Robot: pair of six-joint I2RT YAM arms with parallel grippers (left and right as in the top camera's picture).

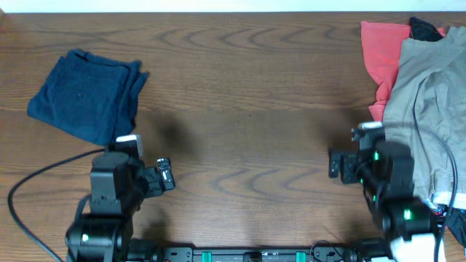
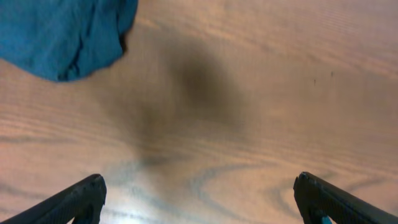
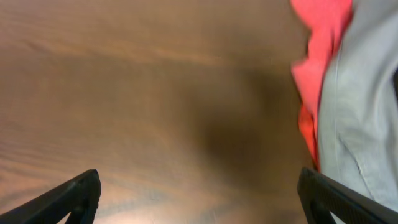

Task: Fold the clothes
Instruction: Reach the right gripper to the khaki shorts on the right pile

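- While nothing is gripping them, the clothes (image 1: 422, 138) are lying in two places on the counter (image 1: 247, 94): a navy garment (image 1: 87, 102) is sitting folded at the far left, and a loose pile is resting at the right edge.
- Within that pile, khaki trousers (image 1: 429, 80) are lying on top and overlapping a red garment (image 1: 382, 62), while a black piece (image 1: 426, 29) is peeking out at the far end.
- The left hand (image 2: 199, 196) is hanging over bare wood near the navy garment, its fingers (image 2: 81, 199) standing spread wide and pinching nothing.
- The right hand (image 3: 199, 193) is hanging just beside the red and khaki cloth, likewise spread wide and touching neither.
- A black cable (image 1: 36, 175) is looping from the left arm above the counter's near left corner.
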